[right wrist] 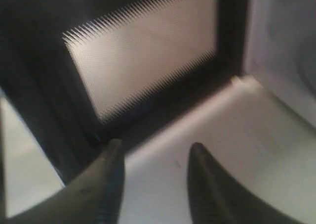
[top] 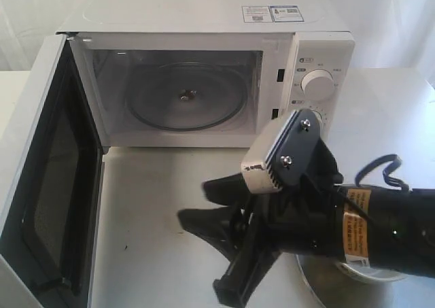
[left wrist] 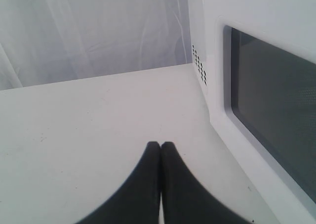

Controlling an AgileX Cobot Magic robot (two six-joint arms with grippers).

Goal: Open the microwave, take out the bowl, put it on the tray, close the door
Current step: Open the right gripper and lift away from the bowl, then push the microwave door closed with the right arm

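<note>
Exterior view: microwave cavity empty, door swung wide at frame left. Bowl seemingly on tray, lower right, mostly hidden under arm. Right gripper jaws apart, empty. Left gripper clenched, empty, beside door. Likely next: push door closed.

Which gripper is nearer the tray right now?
Right. The right gripper hangs just beside the tray; the left gripper is past the open door, at its outer face.

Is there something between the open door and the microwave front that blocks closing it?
Likely yes: the right gripper, jaws open, hangs over the table before the microwave, inside the swing path of the door. Nothing else visible does.
</note>
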